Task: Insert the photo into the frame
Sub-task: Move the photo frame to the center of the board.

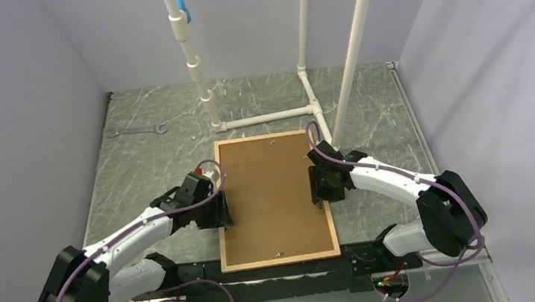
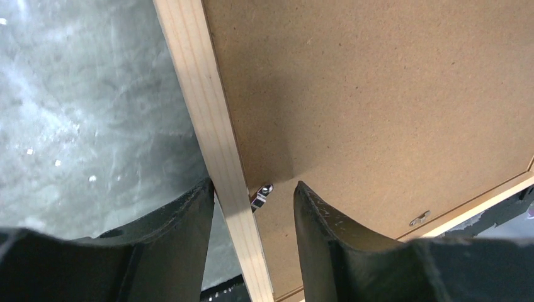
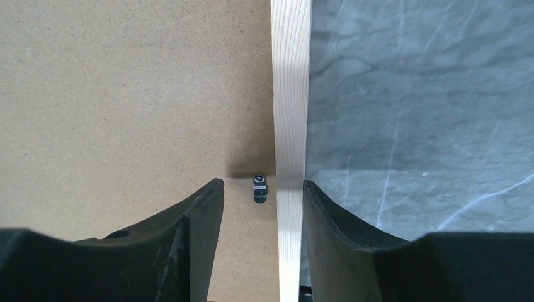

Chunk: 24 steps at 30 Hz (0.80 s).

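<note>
The frame (image 1: pixel 280 259) lies back-up at the table's (image 1: pixel 152 155) near edge, photo not visible; left gripper (image 2: pixel 252 195) and right gripper (image 3: pixel 263 189), spread astride its side rails, may slip off the clips (image 3: pixel 259 187) and skew it.

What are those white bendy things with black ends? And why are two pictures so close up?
They are two robot arms bolted to a table. The wide picture looks down from above and behind them. The close-ups come from cameras on the wrists, so each shows its own black fingers. On the table lies a wooden frame with a brown backing panel facing up. A wrench and white pipes sit farther back. The left gripper and the right gripper are both open, each astride one side strip of the frame beside a small metal clip. Nothing looks gripped, and no photo shows.
</note>
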Each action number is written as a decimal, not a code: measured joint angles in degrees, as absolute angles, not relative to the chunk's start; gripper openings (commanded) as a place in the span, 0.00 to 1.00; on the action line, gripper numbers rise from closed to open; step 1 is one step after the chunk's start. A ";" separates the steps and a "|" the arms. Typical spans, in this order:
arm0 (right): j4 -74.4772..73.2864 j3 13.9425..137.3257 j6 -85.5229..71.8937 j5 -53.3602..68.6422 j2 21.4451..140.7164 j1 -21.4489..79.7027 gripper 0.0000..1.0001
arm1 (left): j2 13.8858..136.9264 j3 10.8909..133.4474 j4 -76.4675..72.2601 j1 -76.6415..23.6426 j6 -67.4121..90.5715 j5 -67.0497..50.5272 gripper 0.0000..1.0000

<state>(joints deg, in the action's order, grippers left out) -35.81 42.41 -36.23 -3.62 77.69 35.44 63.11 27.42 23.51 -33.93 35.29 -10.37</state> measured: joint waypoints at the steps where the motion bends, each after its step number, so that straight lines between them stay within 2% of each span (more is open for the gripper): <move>1: -35.79 41.93 -36.34 -2.61 77.17 35.44 0.51 | 62.33 27.33 24.45 -33.93 35.57 -10.41 0.53; 4: -35.46 40.14 -36.97 0.01 75.18 35.44 0.52 | 59.64 27.33 27.40 -33.93 36.29 -10.33 0.56; 6: -35.29 39.05 -37.52 1.56 73.78 35.48 0.55 | 58.67 27.33 28.88 -33.95 36.62 -10.26 0.64; 9: -34.94 38.13 -38.50 2.94 72.75 35.75 0.71 | 58.76 27.42 29.65 -34.09 37.12 -10.35 0.73; 12: -34.46 38.35 -39.16 3.03 72.51 36.03 0.82 | 59.00 28.53 30.98 -34.33 37.30 -10.13 0.76; 19: -35.46 45.41 -38.85 -1.98 75.37 35.59 0.86 | 62.35 34.94 33.36 -32.56 35.99 -8.05 0.79; 24: -34.22 50.70 -38.52 -5.61 80.47 34.44 0.86 | 66.24 38.54 32.58 -25.26 32.97 -7.97 0.78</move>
